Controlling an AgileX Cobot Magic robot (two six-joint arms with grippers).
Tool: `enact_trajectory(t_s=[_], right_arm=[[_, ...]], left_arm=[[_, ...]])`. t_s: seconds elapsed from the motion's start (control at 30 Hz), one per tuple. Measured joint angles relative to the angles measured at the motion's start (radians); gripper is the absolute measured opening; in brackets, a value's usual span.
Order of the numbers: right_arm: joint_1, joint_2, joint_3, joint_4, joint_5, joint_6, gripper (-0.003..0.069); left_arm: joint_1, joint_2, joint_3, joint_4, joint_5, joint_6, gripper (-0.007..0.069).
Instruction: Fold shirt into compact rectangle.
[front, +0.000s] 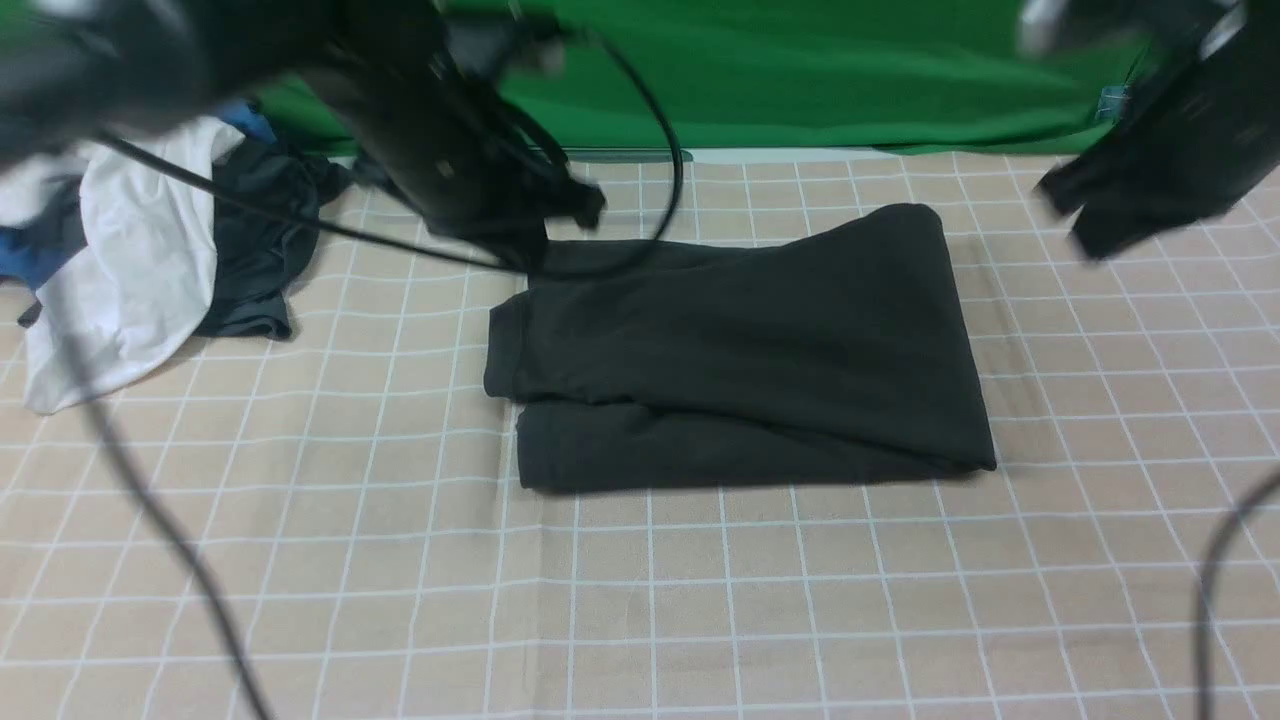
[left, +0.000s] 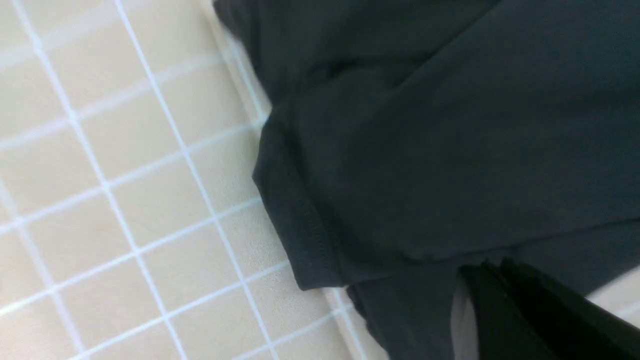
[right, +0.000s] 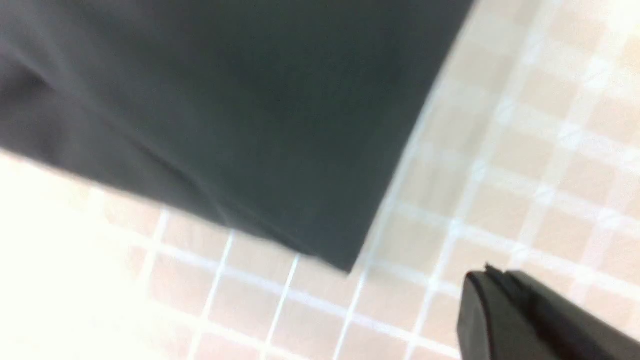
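The dark shirt (front: 740, 350) lies folded into a rough rectangle in the middle of the checked table cloth, with a hemmed sleeve edge (left: 305, 220) at its left end. My left gripper (front: 575, 210) hovers at the shirt's far left corner. Its fingers (left: 492, 265) are shut together over the fabric, and nothing shows between them. My right gripper (front: 1085, 235) is raised off to the right of the shirt, blurred. Its fingers (right: 487, 275) are shut and empty above bare cloth, near the shirt's corner (right: 345, 262).
A heap of other clothes sits at the far left: a white garment (front: 130, 280), a dark grey one (front: 260, 260) and some blue fabric (front: 30, 260). Black cables (front: 160, 520) hang across the left and lower right (front: 1215, 590). A green backdrop (front: 850, 70) closes the far edge.
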Motion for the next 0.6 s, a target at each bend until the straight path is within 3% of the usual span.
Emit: enact_trajectory(t_s=[0.23,0.4,0.57,0.6], right_arm=[[0.000,-0.484,0.202,0.002,-0.256,-0.012,0.0043],[0.000,-0.847,0.507,0.002,-0.588,-0.027,0.0045],[0.000,-1.193,0.912,0.002,-1.021,-0.034,0.0046],[0.000,-1.212,0.938,0.002,-1.036,-0.034,0.0046]], left_arm=[[0.000,-0.417,0.221,-0.008,-0.083,0.001,0.0019],[0.000,-0.711,0.483,-0.009,-0.212,0.000,0.0019],[0.000,-1.040,0.824,-0.010,-0.413,-0.034,0.0019],[0.000,-1.051,0.848,-0.010,-0.428,-0.034,0.0019]])
